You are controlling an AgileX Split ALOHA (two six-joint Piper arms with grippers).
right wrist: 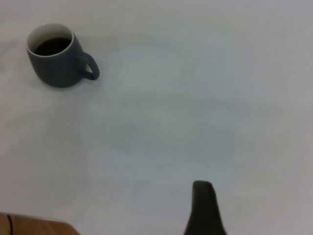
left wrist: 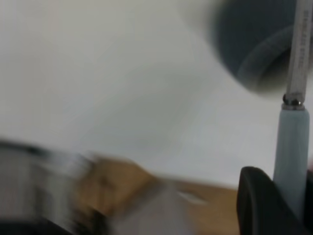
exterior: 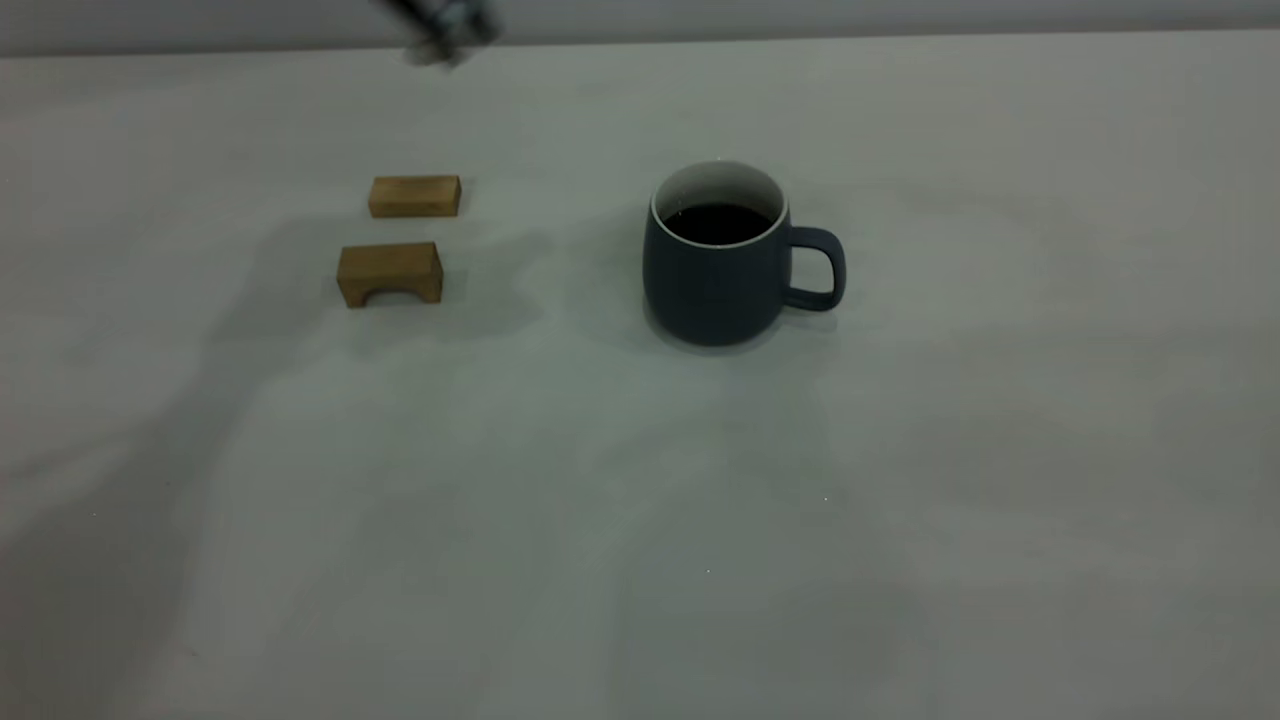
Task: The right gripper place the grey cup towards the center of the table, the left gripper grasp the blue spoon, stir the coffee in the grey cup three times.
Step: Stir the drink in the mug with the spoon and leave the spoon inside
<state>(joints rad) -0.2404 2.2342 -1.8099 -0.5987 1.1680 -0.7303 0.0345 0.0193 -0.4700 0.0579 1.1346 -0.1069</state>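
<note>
The grey cup [exterior: 722,260] stands upright near the middle of the table [exterior: 640,500], handle pointing right, with dark coffee [exterior: 718,222] inside. My left gripper [exterior: 445,30] hangs blurred at the far left back, well away from the cup. In the left wrist view that left gripper [left wrist: 288,193] is shut on the blue spoon [left wrist: 292,147], whose pale handle sits between the dark fingers [left wrist: 259,205] and whose metal neck [left wrist: 299,49] points toward the blurred cup [left wrist: 249,44]. My right gripper [right wrist: 204,208] shows only as one dark tip, far from the cup [right wrist: 56,63].
Two tan wooden blocks lie left of the cup: a plain one [exterior: 414,196] farther back and an arched one [exterior: 390,272] nearer. Wood shows blurred beyond the table's edge in the left wrist view. The table's wooden-edged corner [right wrist: 29,226] lies beside the right gripper.
</note>
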